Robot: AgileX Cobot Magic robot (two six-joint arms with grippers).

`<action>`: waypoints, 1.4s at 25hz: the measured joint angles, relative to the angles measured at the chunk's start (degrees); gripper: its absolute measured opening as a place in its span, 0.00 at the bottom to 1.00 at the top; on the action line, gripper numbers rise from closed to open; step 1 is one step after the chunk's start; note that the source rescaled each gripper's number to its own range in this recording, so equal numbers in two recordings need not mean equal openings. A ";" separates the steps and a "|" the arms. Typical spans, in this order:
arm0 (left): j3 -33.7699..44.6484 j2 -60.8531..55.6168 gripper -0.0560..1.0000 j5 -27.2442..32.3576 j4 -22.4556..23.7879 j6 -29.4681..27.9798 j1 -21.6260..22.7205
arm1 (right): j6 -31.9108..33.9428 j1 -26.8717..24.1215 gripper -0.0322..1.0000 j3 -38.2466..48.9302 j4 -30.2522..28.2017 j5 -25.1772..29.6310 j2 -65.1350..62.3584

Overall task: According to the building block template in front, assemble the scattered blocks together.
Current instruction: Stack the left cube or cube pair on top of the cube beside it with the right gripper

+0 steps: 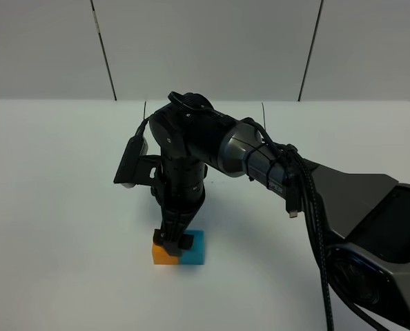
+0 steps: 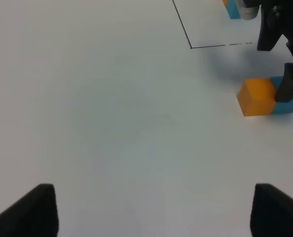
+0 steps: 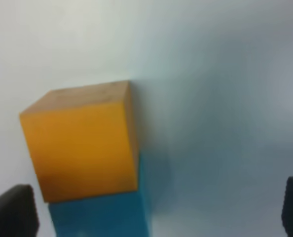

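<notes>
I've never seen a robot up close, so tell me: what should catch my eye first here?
A big black arm reaches to the middle of the white table, its open tool pointing straight down. Right under it sit an orange cube and a cyan cube, pressed side by side.

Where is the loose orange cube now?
In the exterior high view the orange cube sits left of centre, touching the cyan cube, beneath the right gripper.
</notes>
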 joint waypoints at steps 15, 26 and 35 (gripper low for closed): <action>0.00 0.00 0.69 0.00 0.00 0.00 0.00 | 33.31 -7.84 0.93 0.34 -7.76 0.10 -19.07; 0.00 0.00 0.69 0.00 0.00 0.00 0.00 | 40.93 -12.60 0.88 25.84 -13.09 -3.96 -44.92; 0.00 0.00 0.69 0.00 0.00 0.00 0.00 | 57.35 -12.60 0.88 54.82 -17.99 -18.26 -76.59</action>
